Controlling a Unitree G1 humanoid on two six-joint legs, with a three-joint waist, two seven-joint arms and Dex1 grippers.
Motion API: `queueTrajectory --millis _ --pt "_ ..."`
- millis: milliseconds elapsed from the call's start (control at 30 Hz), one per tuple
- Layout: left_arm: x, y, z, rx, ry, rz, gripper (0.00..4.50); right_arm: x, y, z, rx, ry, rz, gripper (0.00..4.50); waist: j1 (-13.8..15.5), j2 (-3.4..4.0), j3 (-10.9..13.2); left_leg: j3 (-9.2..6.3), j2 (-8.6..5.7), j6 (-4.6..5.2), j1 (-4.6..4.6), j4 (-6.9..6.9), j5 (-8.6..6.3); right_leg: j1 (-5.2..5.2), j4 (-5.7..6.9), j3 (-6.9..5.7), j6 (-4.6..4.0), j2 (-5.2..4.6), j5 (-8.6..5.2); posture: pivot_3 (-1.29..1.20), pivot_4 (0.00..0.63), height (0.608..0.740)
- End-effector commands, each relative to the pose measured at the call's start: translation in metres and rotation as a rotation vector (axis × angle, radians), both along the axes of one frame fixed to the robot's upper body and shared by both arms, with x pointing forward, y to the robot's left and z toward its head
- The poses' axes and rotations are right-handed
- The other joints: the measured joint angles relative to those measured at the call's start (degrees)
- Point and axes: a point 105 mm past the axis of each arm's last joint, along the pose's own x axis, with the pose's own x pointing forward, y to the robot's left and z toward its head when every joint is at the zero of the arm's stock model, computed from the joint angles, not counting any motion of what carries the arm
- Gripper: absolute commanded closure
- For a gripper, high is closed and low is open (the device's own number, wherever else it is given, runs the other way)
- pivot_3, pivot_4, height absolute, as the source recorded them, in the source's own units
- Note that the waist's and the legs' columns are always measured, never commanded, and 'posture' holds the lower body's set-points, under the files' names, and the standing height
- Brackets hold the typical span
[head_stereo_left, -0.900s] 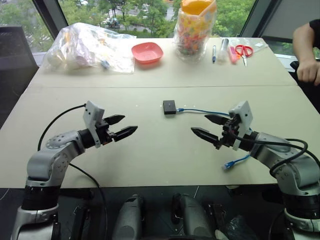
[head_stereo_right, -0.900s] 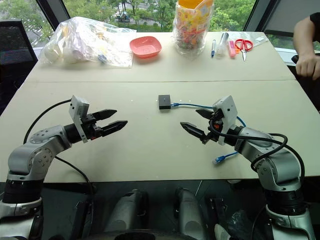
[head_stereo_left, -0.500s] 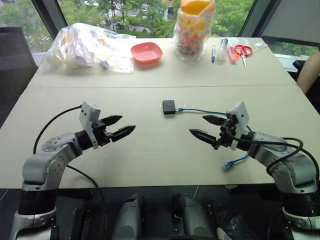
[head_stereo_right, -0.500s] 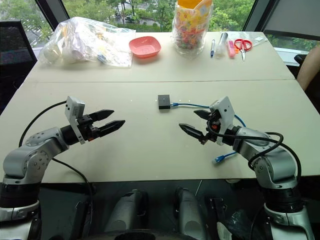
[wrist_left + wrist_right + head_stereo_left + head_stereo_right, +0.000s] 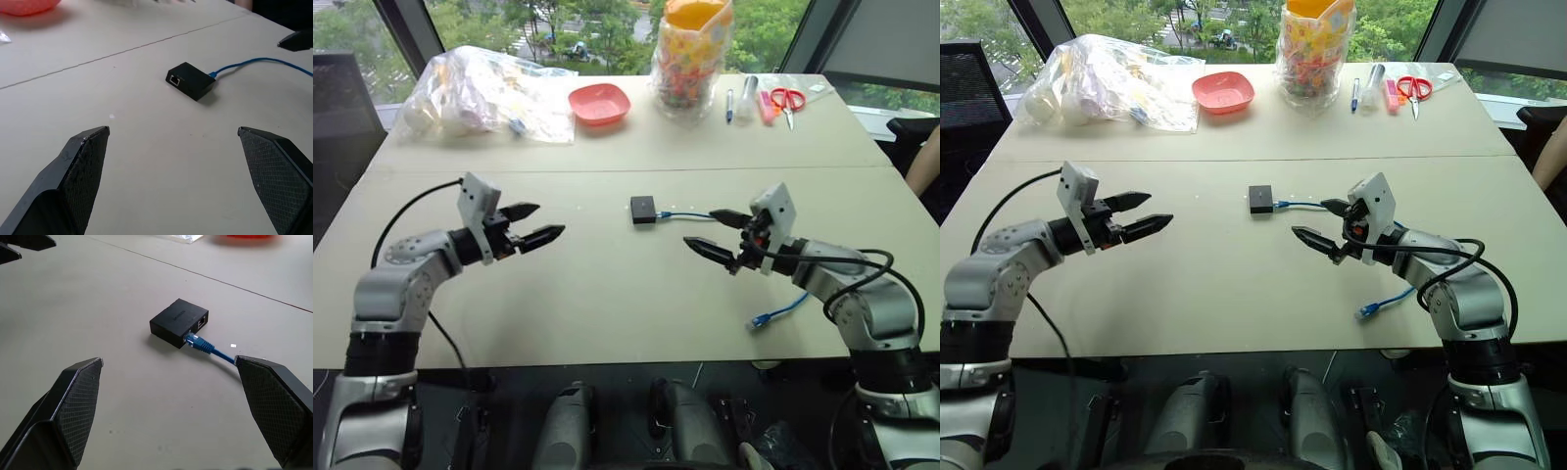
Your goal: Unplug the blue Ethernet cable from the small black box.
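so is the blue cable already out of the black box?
No, the blue Ethernet cable is plugged into the small black box.

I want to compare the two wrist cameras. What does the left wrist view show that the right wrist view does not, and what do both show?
Left wrist view alone: an empty socket on the side of the small black box opposite the cable. Right wrist view alone: the blue plug seated in the box's side. Both: the box lying flat on the table with the blue cable attached, framed by open end effector fingers.
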Motion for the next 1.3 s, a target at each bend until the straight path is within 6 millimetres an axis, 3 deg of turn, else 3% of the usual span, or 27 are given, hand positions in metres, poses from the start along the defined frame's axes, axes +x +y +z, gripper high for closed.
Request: queueTrajectory --millis 33,233,433,533,667,767,833,900,1000,1067,1167,1300 --pt "-0.010 -0.004 0.014 0.071 -0.009 -0.189 0.10 0.030 0.006 0.006 -0.123 -0.075 0.066 0.00 -0.38 0.01 0.01 0.05 -0.02 0.01 0.00 0.00 0.00 -0.02 0.01 0.02 0.00 0.00 0.00 0.00 0.150 0.740" --pt "-0.019 0.001 0.036 0.063 -0.003 -0.274 0.10 0.080 0.020 -0.009 -0.267 -0.063 0.113 0.00 -1.20 0.00 0.02 0.09 -0.04 0.03 -0.09 -0.03 0.02 -0.10 0.15 -0.01 0.20 0.04 0.11 0.00 0.150 0.740" --pt "-0.032 0.005 0.030 0.009 0.006 -0.197 0.10 0.096 0.045 -0.038 -0.435 0.008 0.144 0.00 -2.05 0.01 0.02 0.14 -0.07 0.03 -0.06 -0.02 0.03 -0.17 0.39 0.08 0.28 -0.05 0.12 0.00 0.150 0.740" --pt "-0.035 0.006 0.025 0.000 0.011 -0.140 0.00 0.099 0.050 -0.045 -0.499 -0.002 0.124 0.90 -2.58 -0.03 0.00 0.12 -0.06 0.00 0.27 -0.02 0.04 -0.05 0.70 0.24 0.28 -0.08 0.07 0.00 0.150 0.740" --pt "-0.039 0.010 0.022 0.007 0.018 -0.090 0.00 0.098 0.062 -0.045 -0.494 0.004 0.150 2.97 -2.79 -0.02 0.00 0.02 -0.02 -0.26 0.50 0.01 0.21 0.12 0.81 0.20 0.21 -0.07 0.10 0.00 0.150 0.740" --pt "-0.036 0.011 0.021 0.021 0.016 -0.069 0.00 0.089 0.063 -0.058 -0.568 0.059 0.228 4.45 -2.76 -0.02 0.00 -0.01 0.07 -0.29 0.73 0.03 0.27 0.34 0.81 0.20 -0.10 -0.07 0.06 0.00 0.150 0.740" --pt "-0.030 0.010 0.026 0.020 -0.001 -0.066 0.00 0.088 0.058 -0.060 -0.583 0.077 0.235 4.45 -2.66 -0.02 -0.01 -0.03 0.11 -0.29 0.94 0.03 0.27 0.56 0.80 0.19 -0.12 -0.07 0.05 0.00 0.150 0.740" --pt "-0.024 0.011 0.030 0.011 -0.025 -0.055 0.00 0.091 0.058 -0.053 -0.569 0.048 0.219 4.45 -2.54 -0.02 -0.01 -0.05 0.12 -0.30 1.01 0.02 0.26 0.65 0.76 0.18 -0.13 -0.07 0.04 0.00 0.150 0.740" --pt "0.011 0.016 0.043 -0.090 -0.064 0.033 0.00 0.109 0.063 -0.009 -0.592 -0.259 0.148 4.45 -1.94 -0.01 0.00 -0.04 0.10 -0.29 1.00 0.00 0.26 0.67 0.73 0.17 -0.11 -0.07 0.04 0.00 0.150 0.740" --pt "0.028 0.014 0.045 -0.142 -0.056 0.041 0.00 0.112 0.064 0.008 -0.665 -0.450 0.141 4.45 -1.67 -0.01 0.00 0.00 -0.06 -0.29 0.95 0.01 0.27 0.62 0.73 0.18 -0.08 -0.07 0.05 0.00 0.150 0.740" --pt "0.058 -0.011 0.054 -0.315 -0.020 -0.017 0.00 0.107 0.068 0.039 -0.698 -0.800 0.079 4.45 -0.93 -0.01 0.00 0.06 -0.11 -0.28 0.74 0.01 0.28 0.44 0.76 0.18 0.15 -0.09 0.12 0.00 0.150 0.740" --pt "0.082 -0.039 0.055 -0.431 0.046 -0.063 0.00 0.091 0.068 0.046 -0.711 -0.978 0.085 4.45 -1.31 -0.10 -0.04 0.22 -0.19 -0.23 0.19 0.04 0.28 -0.06 0.77 0.19 0.28 -0.09 0.16 0.00 0.150 0.740"
